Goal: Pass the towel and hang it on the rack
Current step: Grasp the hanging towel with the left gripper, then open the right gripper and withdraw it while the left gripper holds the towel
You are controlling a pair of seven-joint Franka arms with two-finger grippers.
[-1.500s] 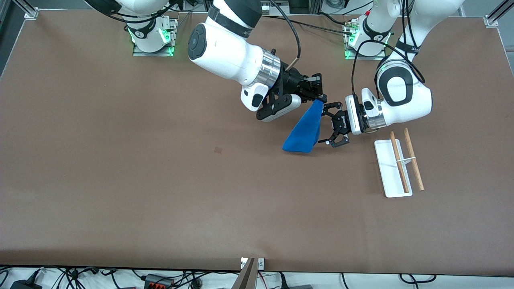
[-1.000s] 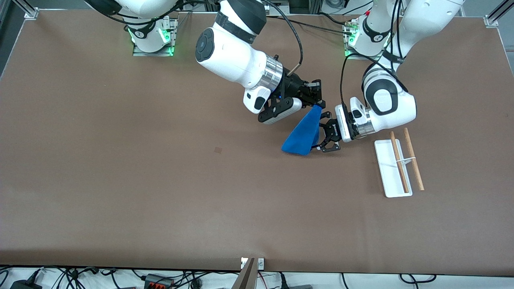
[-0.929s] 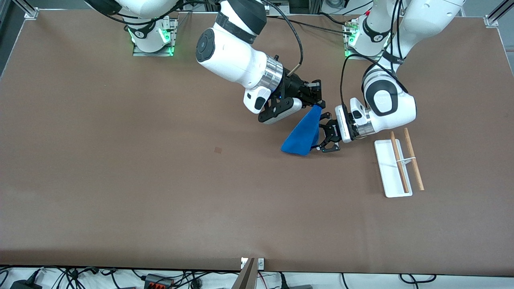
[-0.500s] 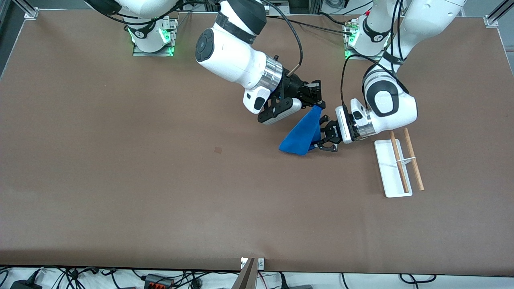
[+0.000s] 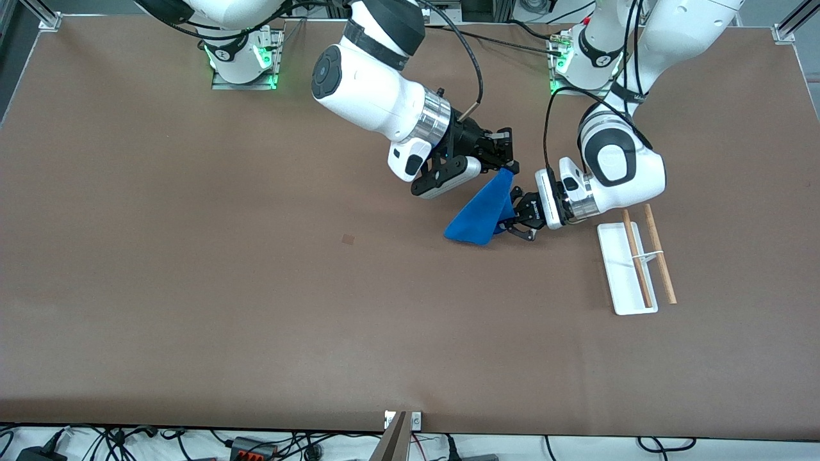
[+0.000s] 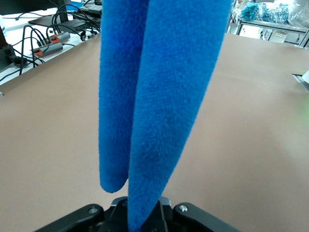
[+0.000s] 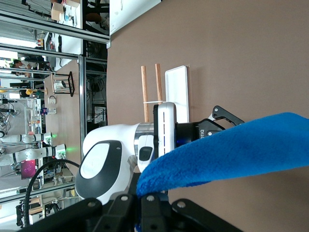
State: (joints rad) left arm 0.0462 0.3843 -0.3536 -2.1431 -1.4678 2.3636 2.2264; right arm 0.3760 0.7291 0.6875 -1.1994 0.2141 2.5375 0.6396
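The rack (image 5: 633, 262) is standing on the brown desk (image 5: 256, 307) toward the left arm's end, its white tray base lying flat and its two wooden rods running side by side, one over the tray and one just past the tray's edge, joined by a thin white wire. Nothing is hanging on it.

Farther from the front camera, over the middle of the desk, the blue towel (image 5: 482, 211) is hanging in the air as a long folded drape, wider at its lower end and narrowing to a point at the top. The left hand (image 5: 512, 221) is lying level against the towel's lower part; in the left wrist view the folded cloth (image 6: 154, 96) is running down between its fingers, which appear to be pinching it, though the contact itself is partly hidden by the cloth.

Above that, the right hand (image 5: 506, 160) is reaching out from the right arm and is pressed together on the towel's top corner, holding it up. The right wrist view is showing the towel (image 7: 231, 150) stretching away toward the left hand (image 7: 219, 126), with the rack (image 7: 164, 89) near it.
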